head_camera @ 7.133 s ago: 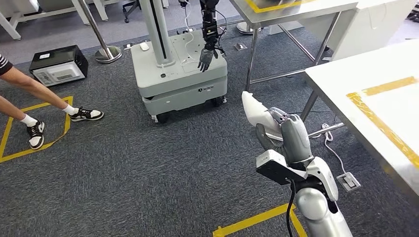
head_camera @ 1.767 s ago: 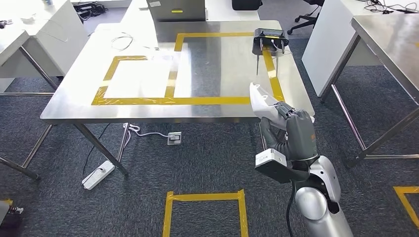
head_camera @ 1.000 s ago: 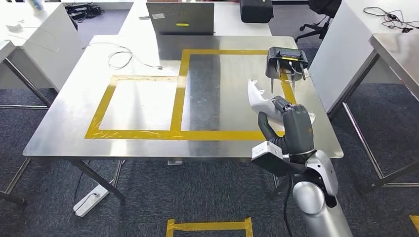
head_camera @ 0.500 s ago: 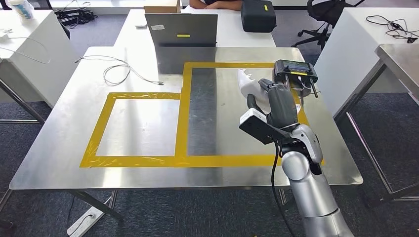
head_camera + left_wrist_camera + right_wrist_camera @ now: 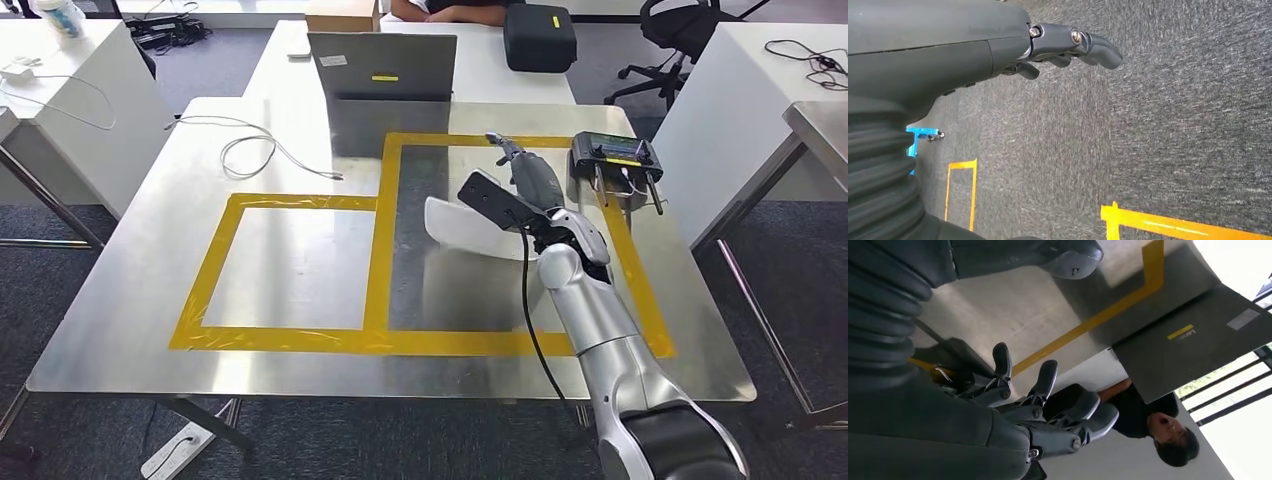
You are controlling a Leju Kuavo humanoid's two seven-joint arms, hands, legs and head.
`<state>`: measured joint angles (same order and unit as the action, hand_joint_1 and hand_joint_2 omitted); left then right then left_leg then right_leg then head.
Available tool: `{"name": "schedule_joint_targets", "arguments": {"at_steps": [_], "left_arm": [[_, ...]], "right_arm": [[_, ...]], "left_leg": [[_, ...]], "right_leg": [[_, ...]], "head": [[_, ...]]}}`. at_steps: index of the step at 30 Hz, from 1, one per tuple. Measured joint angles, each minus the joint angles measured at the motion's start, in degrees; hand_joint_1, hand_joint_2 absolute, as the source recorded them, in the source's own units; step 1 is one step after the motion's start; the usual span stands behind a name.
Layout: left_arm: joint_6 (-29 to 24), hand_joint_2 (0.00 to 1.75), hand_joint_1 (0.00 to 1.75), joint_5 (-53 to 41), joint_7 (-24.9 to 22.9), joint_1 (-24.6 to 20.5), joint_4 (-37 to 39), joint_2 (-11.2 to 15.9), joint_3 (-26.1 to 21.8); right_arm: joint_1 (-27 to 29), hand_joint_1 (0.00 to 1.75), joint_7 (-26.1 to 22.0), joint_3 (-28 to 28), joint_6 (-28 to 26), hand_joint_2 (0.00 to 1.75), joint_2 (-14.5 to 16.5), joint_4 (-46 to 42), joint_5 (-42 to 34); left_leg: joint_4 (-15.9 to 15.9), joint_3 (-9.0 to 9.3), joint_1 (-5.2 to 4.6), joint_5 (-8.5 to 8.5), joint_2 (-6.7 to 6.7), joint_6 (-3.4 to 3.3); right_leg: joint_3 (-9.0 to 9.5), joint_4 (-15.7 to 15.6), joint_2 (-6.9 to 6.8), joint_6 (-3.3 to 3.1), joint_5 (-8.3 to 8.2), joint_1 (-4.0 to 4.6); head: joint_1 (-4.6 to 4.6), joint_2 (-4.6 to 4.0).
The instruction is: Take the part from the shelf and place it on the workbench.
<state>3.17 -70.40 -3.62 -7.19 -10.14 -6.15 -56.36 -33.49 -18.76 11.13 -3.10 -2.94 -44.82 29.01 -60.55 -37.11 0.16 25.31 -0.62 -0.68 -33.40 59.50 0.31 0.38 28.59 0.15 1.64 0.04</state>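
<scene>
The white part (image 5: 448,224) lies on the steel workbench (image 5: 300,270), inside the right-hand yellow tape rectangle (image 5: 640,290). My right hand (image 5: 533,176) hovers just behind and to the right of it, fingers stretched out toward the far side and holding nothing. In the right wrist view the fingers (image 5: 1048,377) are spread with the thumb (image 5: 1068,257) apart, above the tabletop. My left hand (image 5: 1068,45) hangs over the grey carpet with loosely bent fingers and nothing in it.
A black controller (image 5: 614,156) stands on the tape just right of my right hand. An open grey laptop (image 5: 384,64) and a white cable (image 5: 250,150) lie at the back of the bench. A person (image 5: 445,9) sits behind it beside a black case (image 5: 540,36).
I came up to the workbench, so the whole scene shifted. My right arm reached over the table and its hand opened; the white part left the hand and now lies on the bench.
</scene>
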Motion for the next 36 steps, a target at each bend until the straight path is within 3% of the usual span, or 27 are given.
{"name": "schedule_joint_targets", "arguments": {"at_steps": [1, 5, 9, 14, 16, 19, 20, 21, 22, 24, 26, 29, 30, 32, 34, 35, 36], "left_arm": [[-0.5, 0.0, 0.0, 0.3, -0.2, 0.1, 0.0, 0.0, 0.0], [-1.4, 0.0, 0.0, 1.0, -1.2, 0.4, 0.1, 0.0, 0.0], [-1.6, 0.0, 0.0, 1.2, -2.1, 1.2, 0.0, 0.4, 0.0], [-2.0, 0.0, 0.0, 1.2, -1.2, 1.6, 0.0, 0.4, 0.0], [-2.1, 0.0, 0.0, 1.1, -1.0, 1.6, 0.0, 0.4, 0.0], [-2.1, 0.0, 0.0, 0.7, -0.7, 1.6, 0.0, 0.4, 0.0], [-2.1, 0.0, 0.0, 0.5, -0.6, 1.6, 0.0, 0.4, 0.0], [-2.1, 0.0, 0.0, 0.4, -0.6, 1.6, 0.1, 0.3, 0.0], [-2.1, 0.0, 0.0, 0.4, -0.6, 1.6, 0.1, 0.3, 0.0], [-2.2, 0.0, 0.0, 0.5, -0.7, 1.6, 0.0, 0.3, 0.0], [-2.4, 0.0, 0.0, 0.7, -0.7, 1.7, 0.0, 0.3, 0.0], [-2.7, 0.0, 0.0, 0.8, -0.8, 2.0, 0.1, 0.3, 0.0], [-2.7, 0.0, 0.0, 0.8, -0.9, 2.2, 0.1, 0.3, 0.0], [-2.8, 0.0, 0.0, 0.8, -1.0, 2.6, 0.2, 0.2, 0.0], [-3.0, 0.0, 0.0, 0.8, -0.9, 2.7, 0.2, 0.1, 0.0], [-3.0, 0.0, 0.0, 0.8, -0.8, 2.8, 0.2, 0.1, 0.0], [-3.1, 0.0, 0.0, 0.8, -0.8, 2.8, 0.2, 0.1, 0.0]], "right_arm": [[-0.4, 0.0, -0.1, 0.0, 0.0, 0.0, 0.2, 0.8, 0.1], [-1.2, 0.0, 0.0, 0.0, -0.7, 0.0, 0.8, 2.6, 0.5], [-0.1, 0.0, -0.7, 0.0, -1.5, 0.0, 0.9, 1.2, 0.2], [3.9, 0.0, -2.4, -0.3, -2.7, 0.0, 0.8, -6.7, -2.2], [6.2, 0.0, -2.2, -0.6, -3.1, 0.0, 0.6, -11.9, -3.2], [10.3, 0.0, -1.2, -1.1, -3.4, 0.0, 0.2, -19.6, -3.8], [11.7, 0.0, -1.1, -1.3, -3.5, 0.0, 0.0, -21.8, -3.9], [13.0, 0.0, -1.0, -1.5, -3.7, 0.0, -0.2, -24.0, -3.9], [14.1, 0.0, -1.1, -1.6, -3.9, 0.0, -0.4, -26.0, -4.1], [15.6, 0.0, -1.5, -1.7, -4.2, 0.0, -0.8, -29.6, -4.6], [16.5, 0.0, -2.0, -1.7, -4.4, 0.0, -1.2, -32.4, -5.3], [18.1, 0.0, -3.2, -1.7, -5.2, 0.0, -1.5, -35.9, -6.1], [18.9, 0.0, -3.7, -1.7, -5.6, 0.0, -1.6, -37.1, -6.3], [20.6, 0.0, -4.4, -1.6, -6.4, 0.0, -1.6, -39.5, -6.4], [22.2, 0.0, -4.8, -1.6, -6.9, 0.0, -1.6, -41.7, -6.4], [23.0, 0.0, -5.0, -1.6, -7.1, 0.0, -1.6, -42.6, -6.4], [23.8, 0.0, -5.1, -1.6, -7.3, 0.0, -1.7, -43.4, -6.4]], "left_leg": [[0.2, 0.13, 0.05, -0.16, 0.03, 0.18], [0.6, 0.48, 0.04, -0.36, 0.03, 0.61], [0.5, 0.54, -0.06, -0.16, -0.03, 0.38], [1.1, 0.93, -0.1, -0.44, 0.07, -0.12], [2.2, 1.46, 0.37, -1.01, 0.3, -0.51], [2.7, 1.54, 0.62, -1.31, 0.47, -0.73], [2.6, 1.44, 0.66, -1.34, 0.49, -0.68], [2.5, 1.3, 0.74, -1.39, 0.51, -0.57], [2.4, 1.08, 0.91, -1.47, 0.54, -0.39], [1.8, 0.49, 1.29, -1.64, 0.59, 0.27], [1.3, 0.08, 1.4, -1.87, 0.55, 1.22], [1.4, -0.23, 1.38, -2.51, 0.47, 2.67], [1.1, -0.56, 1.45, -2.01, 0.5, 3.02], [-2.3, -2.01, 1.53, 1.62, 0.55, 3.39], [-9.8, -4.06, 1.41, 7.03, 0.55, 3.47], [-13.1, -4.62, 1.32, 8.68, 0.55, 3.42], [-14.9, -4.37, 1.2, 9.18, 0.55, 3.23]], "right_leg": [[0.03, 0.0, 0.04, -0.13, 0.02, 0.05], [0.07, 0.0, 0.1, -0.42, 0.0, 0.03], [0.15, -0.1, 0.08, -0.37, 0.11, -0.13], [0.45, -0.3, 0.14, 0.1, 0.18, -0.36], [-0.12, 1.6, 0.11, 0.47, 2.02, -0.26], [-4.22, 11.4, 0.04, 1.29, 7.6, -0.67], [-5.23, 14.0, 0.03, 1.56, 8.4, -0.91], [-5.32, 14.6, 0.01, 1.8, 8.12, -1.14], [-4.21, 12.7, -0.04, 2.05, 6.76, -1.38], [0.17, 5.0, -0.2, 2.57, 3.52, -1.71], [2.62, 0.3, -0.09, 2.19, 1.67, -1.59], [1.93, 0.0, 0.12, 0.29, 1.07, -1.38], [1.57, 0.0, 0.07, -0.33, 0.7, -1.4], [0.69, -0.1, -0.05, -1.31, -0.25, -1.47], [-0.53, -0.1, -0.08, -1.71, -1.2, -1.25], [-1.17, -0.1, -0.09, -1.79, -1.68, -1.08], [-1.82, -0.1, -0.09, -1.82, -2.18, -0.89]], "head": [[0.02, 0.0], [-0.01, 0.0], [-0.02, 0.0], [-0.02, 0.0], [0.14, 0.0], [0.36, 0.0], [0.36, 0.0], [0.37, 0.0], [0.37, 0.0], [0.39, 0.0], [0.5, 0.0], [0.53, 0.0], [0.5, 0.0], [0.4, 0.0], [0.32, 0.0], [0.32, 0.0], [0.32, 0.0]]}}
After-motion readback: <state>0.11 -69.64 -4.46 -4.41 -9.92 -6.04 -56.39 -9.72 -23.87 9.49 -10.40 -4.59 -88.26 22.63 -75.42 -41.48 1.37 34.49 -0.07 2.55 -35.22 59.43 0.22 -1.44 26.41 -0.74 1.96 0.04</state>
